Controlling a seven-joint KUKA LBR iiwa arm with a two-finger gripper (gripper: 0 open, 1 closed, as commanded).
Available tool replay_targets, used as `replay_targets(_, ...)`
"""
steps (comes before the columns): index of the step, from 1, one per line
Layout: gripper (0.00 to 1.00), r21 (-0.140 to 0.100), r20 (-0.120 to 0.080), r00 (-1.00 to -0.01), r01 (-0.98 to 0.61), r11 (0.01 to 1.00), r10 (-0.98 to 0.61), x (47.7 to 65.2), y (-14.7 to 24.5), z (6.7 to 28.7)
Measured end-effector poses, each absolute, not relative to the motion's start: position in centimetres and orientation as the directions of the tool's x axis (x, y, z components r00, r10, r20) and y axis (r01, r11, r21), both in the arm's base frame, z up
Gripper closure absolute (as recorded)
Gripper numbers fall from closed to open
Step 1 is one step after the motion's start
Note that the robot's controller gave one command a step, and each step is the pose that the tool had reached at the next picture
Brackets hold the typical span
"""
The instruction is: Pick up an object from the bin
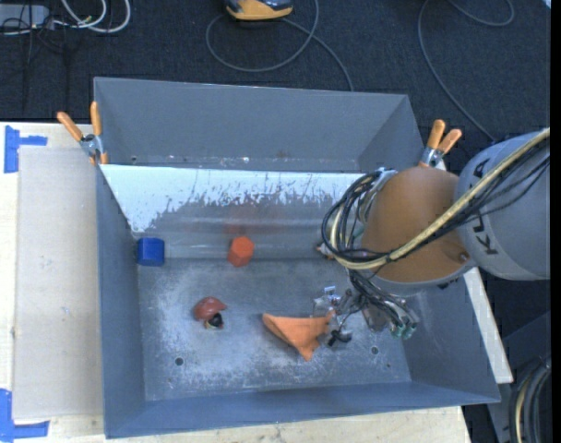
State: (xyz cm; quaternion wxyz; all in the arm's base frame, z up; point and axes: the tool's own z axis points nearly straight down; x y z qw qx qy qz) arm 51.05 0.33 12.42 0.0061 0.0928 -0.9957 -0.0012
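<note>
The gripper is hanging low over the floor of the bin, and the orange wedge-shaped piece is lying just to its left, its broad end reaching up against the tool. Whether the 2 are touching is hard to tell. Cables and the wrist are crowding the tool, so I cannot tell whether it is spread or pressed together.

The wedge is looking flat, thin and light, perhaps foam or soft plastic, tapering to a point on the side away from the gripper. Judging by that, it is likely giving a little under pressure rather than cracking, and a low, flat thing like this may be sliding on the metal floor instead of rising. The thicker end nearest the gripper is offering the best hold, taken across its 2 long edges.

Farther left of the gripper, well apart, a reddish-brown lump with a black bit is resting; beyond it, toward the back wall, an orange block and a blue cube are sitting.
</note>
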Motion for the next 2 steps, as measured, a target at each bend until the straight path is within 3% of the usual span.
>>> replay_targets(1, 1.00, 0.004, 0.011, -0.976, -0.217, 0.976, -0.217, 50.6, 1.3, 18.4)
replay_targets(2, 1.00, 0.004, 0.010, -0.974, -0.224, 0.974, -0.225, 51.9, 1.5, 22.4)
